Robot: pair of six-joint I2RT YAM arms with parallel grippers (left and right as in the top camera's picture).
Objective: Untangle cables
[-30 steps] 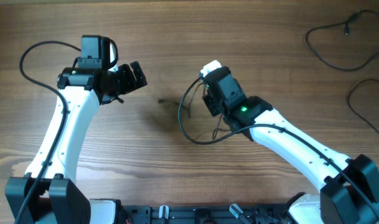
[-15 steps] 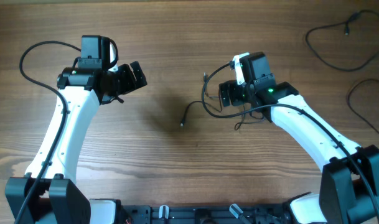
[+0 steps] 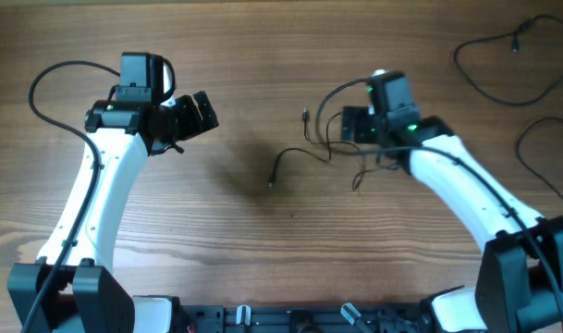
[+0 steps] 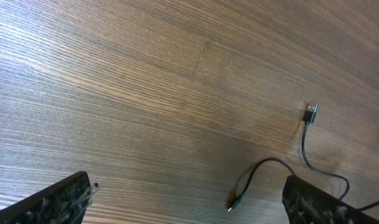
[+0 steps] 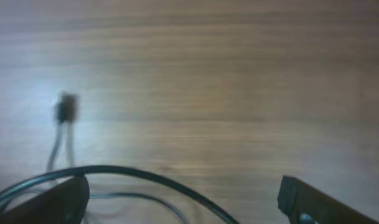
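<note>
The cables [image 3: 304,153] lie on the wooden table in the middle as thin black strands. One plug tip [image 3: 270,185] points front left and another plug [image 3: 304,116] lies further back. My right gripper [image 3: 344,128] hovers just right of them, open. In the blurred right wrist view its fingers [image 5: 58,199] stand wide apart, with a dark cord [image 5: 145,177] arcing across between them and a plug [image 5: 66,109] ahead. My left gripper [image 3: 203,111] is open, well left of the strands. The left wrist view shows a plug [image 4: 310,113] and a tip [image 4: 234,203] between its fingers [image 4: 58,199].
Two more black cables lie apart at the table's far right, one looped at the back [image 3: 503,69] and one nearer the edge [image 3: 544,153]. A thick black cord [image 3: 50,88] loops from the left arm.
My right gripper opened and swung back and to the right. The strand it carried now lies spread on the table. The left arm has not moved.
</note>
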